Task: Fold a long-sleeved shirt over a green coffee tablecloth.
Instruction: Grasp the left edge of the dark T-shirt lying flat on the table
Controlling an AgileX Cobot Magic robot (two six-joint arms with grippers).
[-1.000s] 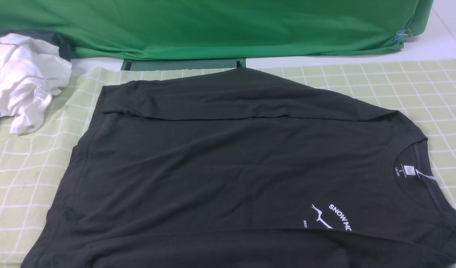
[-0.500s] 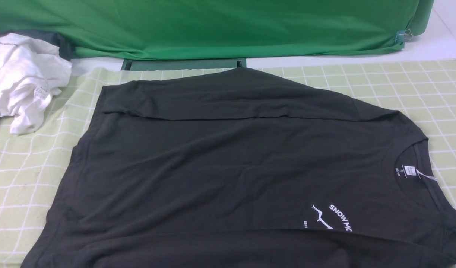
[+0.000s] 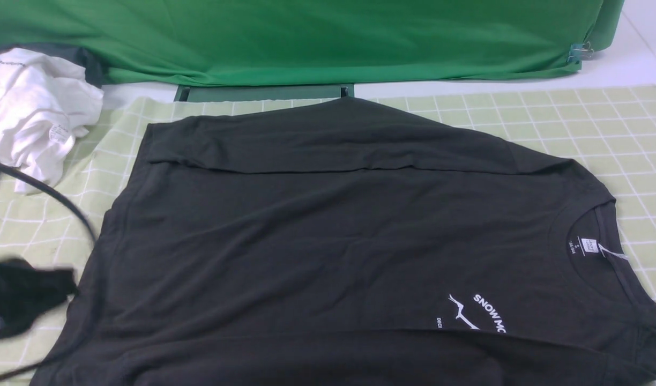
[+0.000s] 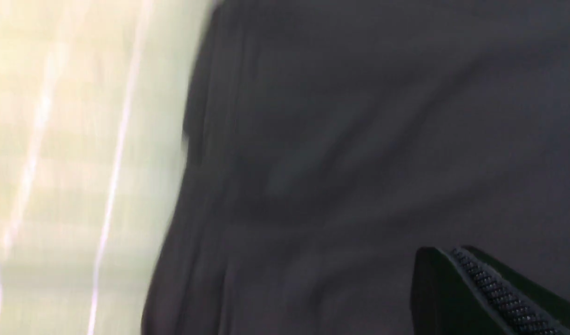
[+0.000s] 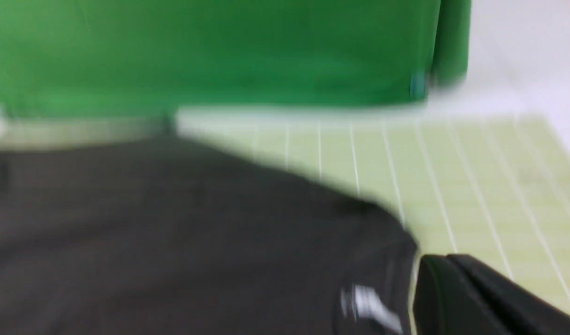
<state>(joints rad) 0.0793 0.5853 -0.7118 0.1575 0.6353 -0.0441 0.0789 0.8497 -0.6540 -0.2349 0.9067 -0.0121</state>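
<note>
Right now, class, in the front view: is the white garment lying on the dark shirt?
No: the white garment lies crumpled at the far left, apart from the dark shirt, with checked tablecloth showing between them.

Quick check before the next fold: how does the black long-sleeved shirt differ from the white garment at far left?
Colour: the long-sleeved shirt is dark charcoal, the white garment white.
Pose: the long-sleeved shirt lies spread out flat; the white garment is a crumpled heap.
Place: the long-sleeved shirt fills the middle of the green coffee tablecloth; the white garment sits at its far left corner.
Both show a small label.
</note>
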